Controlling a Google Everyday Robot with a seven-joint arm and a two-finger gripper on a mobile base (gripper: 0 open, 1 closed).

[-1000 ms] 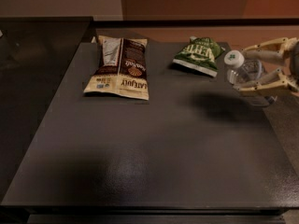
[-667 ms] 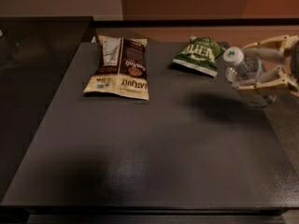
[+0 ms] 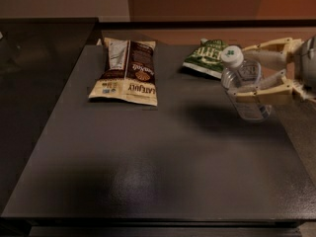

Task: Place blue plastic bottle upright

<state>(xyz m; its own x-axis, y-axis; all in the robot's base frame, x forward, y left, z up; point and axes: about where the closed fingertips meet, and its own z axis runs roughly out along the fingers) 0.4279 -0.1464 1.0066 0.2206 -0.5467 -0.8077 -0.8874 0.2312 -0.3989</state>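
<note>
Gripper [image 3: 238, 74], at the right edge of the desk [image 3: 148, 162], pinches the tilted blue plastic bottle [image 3: 248, 105] aloft: grasp done, upright placement apparently not yet made.

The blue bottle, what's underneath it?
Just the dark table and the bottle's shadow. The bottle is tilted and seems to be lifted off the table, gripped in the hand at the right. The spot right behind its bottom end is hidden.
</note>
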